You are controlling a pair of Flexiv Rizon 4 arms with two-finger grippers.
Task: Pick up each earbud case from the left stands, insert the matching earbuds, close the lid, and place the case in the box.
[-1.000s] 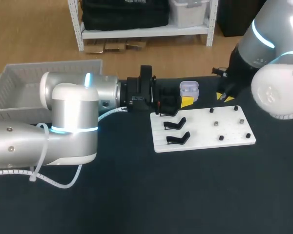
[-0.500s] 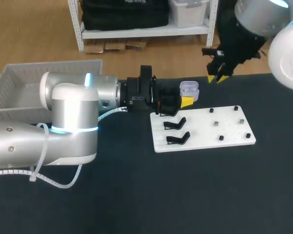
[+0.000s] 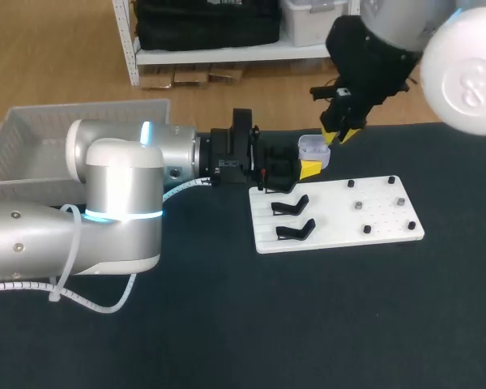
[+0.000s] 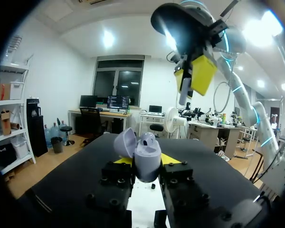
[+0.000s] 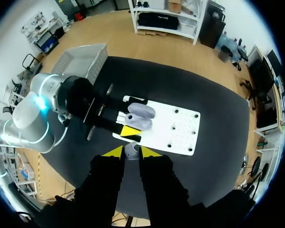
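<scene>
Overhead, the earbud case (image 3: 313,147) is seen with its lid raised, pinched in the left gripper (image 3: 301,168) just beyond the white stand board (image 3: 373,219) on the dark tabletop (image 3: 227,324). The right gripper (image 3: 338,135) is held close above the case, and the box (image 3: 32,146) is set well apart at the left.

From the left wrist, the earbud case (image 4: 147,154) is shown clamped from both sides, the right gripper (image 4: 194,80) poised above it (yellow tips downward).

From the right wrist, a small pale earbud (image 5: 131,150) is seen pinched in the right gripper, with the open earbud case (image 5: 140,116) ahead of it.
</scene>
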